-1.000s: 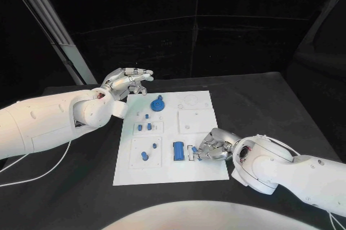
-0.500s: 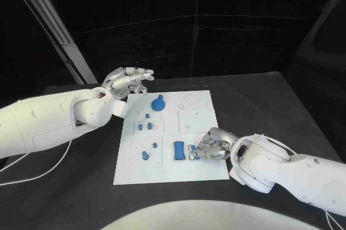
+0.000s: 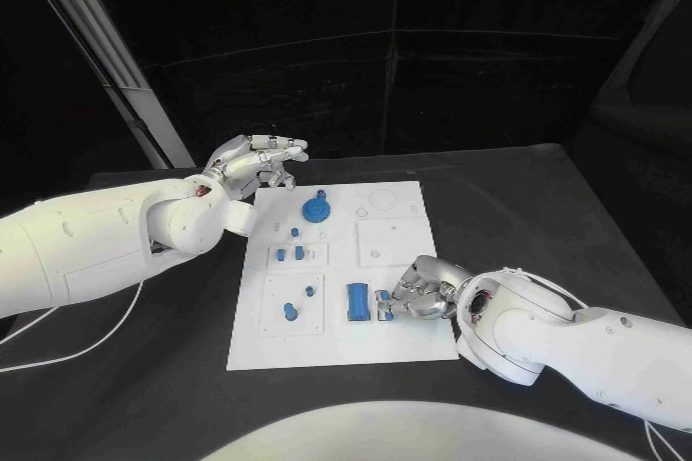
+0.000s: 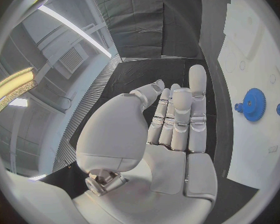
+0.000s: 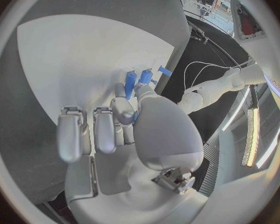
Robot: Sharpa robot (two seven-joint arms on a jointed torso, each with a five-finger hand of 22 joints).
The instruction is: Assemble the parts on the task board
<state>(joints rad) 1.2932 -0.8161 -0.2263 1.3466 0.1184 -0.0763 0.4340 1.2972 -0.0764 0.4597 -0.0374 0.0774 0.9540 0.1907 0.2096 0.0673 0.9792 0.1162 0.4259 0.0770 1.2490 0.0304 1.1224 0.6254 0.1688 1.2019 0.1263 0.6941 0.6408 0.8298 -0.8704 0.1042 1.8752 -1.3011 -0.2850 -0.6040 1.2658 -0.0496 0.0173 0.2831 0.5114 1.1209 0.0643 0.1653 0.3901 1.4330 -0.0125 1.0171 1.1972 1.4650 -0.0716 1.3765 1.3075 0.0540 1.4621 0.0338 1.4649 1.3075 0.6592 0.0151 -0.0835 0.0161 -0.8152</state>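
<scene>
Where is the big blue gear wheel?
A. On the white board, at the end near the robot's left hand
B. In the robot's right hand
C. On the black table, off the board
A: the blue gear lies on the white task board, at the end near the left hand, which holds nothing.

We're in a lab test bay. Black curtains (image 3: 433,71) ring a black table (image 3: 548,211), ceiling strip lights (image 4: 71,30) above
</scene>
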